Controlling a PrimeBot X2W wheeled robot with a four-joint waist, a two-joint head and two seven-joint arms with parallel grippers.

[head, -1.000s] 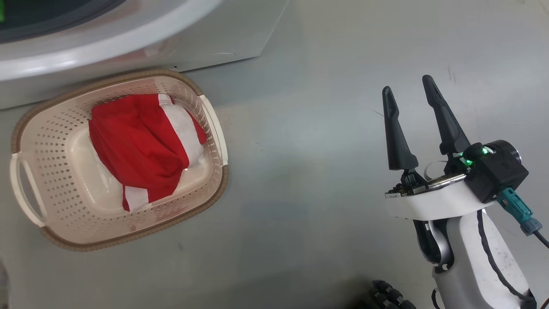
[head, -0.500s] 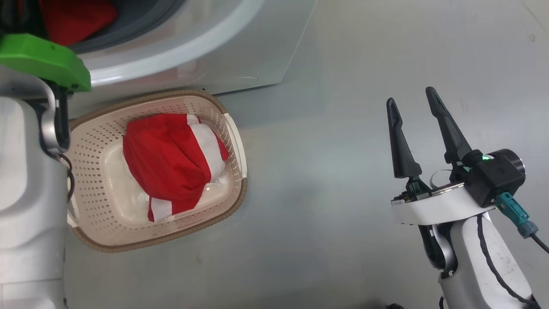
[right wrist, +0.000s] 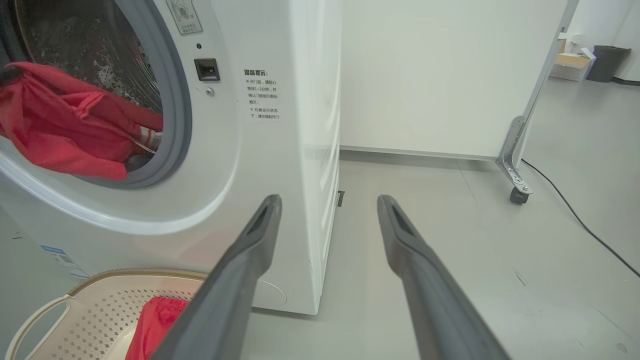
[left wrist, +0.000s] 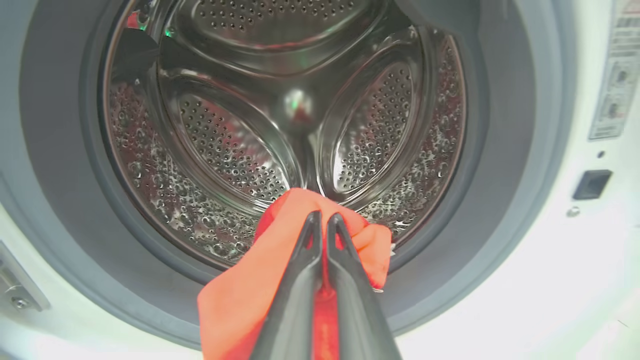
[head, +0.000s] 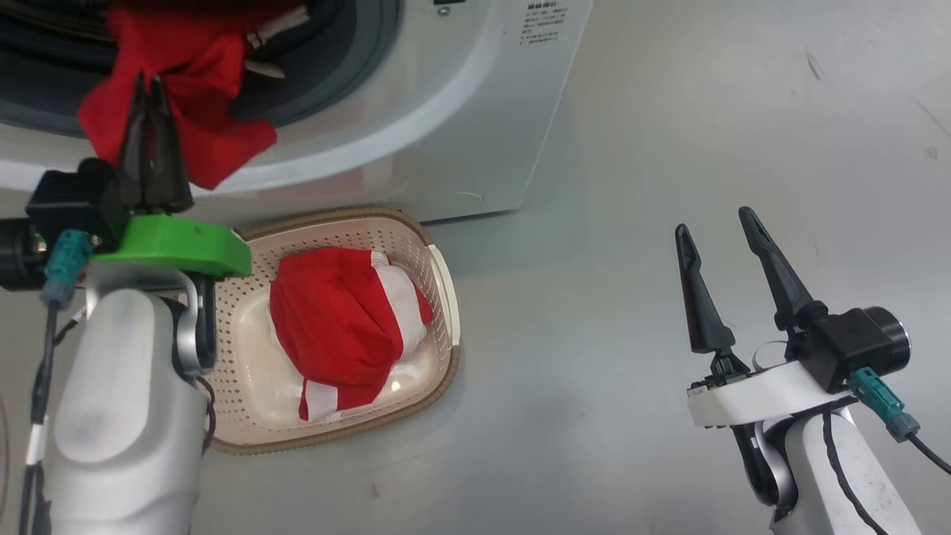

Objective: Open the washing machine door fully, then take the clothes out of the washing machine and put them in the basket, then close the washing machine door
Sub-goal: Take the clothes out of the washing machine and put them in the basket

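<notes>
Floor (head: 631,223) reframed by camera; left claw (head: 147,78) now pinches clothes (head: 215,74) at washing machine (head: 475,89), right claw (head: 713,219) spread.

Arm hardware: both arms are looking matched apart from bracket colour.
Left gripper (head: 147,78) and right gripper (head: 712,219) are showing long, tapered, matte-black fingers. Green bracket (head: 174,245) is capping the left wrist, white bracket (head: 758,390) the right. Each wrist is wearing a black camera block, left camera (head: 70,204) and right camera (head: 854,342), with left teal plug (head: 65,253) and right teal plug (head: 880,401) feeding dark cables. Left forearm (head: 122,416) and right forearm (head: 810,475) are showing smooth pale-grey shells; black cable (head: 839,461) is running along the right one.
</notes>
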